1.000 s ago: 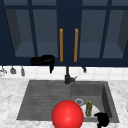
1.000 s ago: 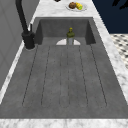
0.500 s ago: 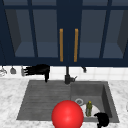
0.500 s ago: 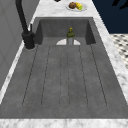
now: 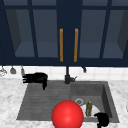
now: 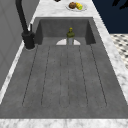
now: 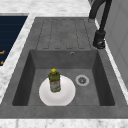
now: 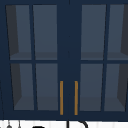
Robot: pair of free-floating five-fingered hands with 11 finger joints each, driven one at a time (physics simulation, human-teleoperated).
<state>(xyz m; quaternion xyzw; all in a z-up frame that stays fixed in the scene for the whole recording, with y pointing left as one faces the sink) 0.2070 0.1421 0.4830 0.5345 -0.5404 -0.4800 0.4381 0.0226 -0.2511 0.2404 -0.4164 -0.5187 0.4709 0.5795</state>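
My left hand (image 5: 35, 78) hovers over the back left corner of the grey drainboard (image 5: 42, 100). Its fingers stretch straight to the left, its thumb hangs down, and it holds nothing. My right hand (image 5: 102, 119) hangs low at the front right edge of the sink basin (image 5: 106, 97), beside a white plate (image 5: 96, 110). An olive-green bottle (image 5: 89, 108) stands upright on that plate (image 7: 65, 96), and the bottle (image 7: 54, 80) has a yellow cap. A large red ball (image 5: 67, 114) shows in front of the sink's near edge.
A black faucet (image 5: 67, 75) rises behind the basin, with the drain (image 7: 82, 80) next to the plate. Navy glass-door cabinets with orange handles (image 8: 61, 97) hang above. Utensils (image 5: 12, 70) hang on the left wall. A plate of fruit (image 6: 76, 5) sits on the far counter.
My left hand has moved left and down, from near the cabinet's lower edge toward the drainboard's back corner. The right hand, bottle and ball have stayed put.
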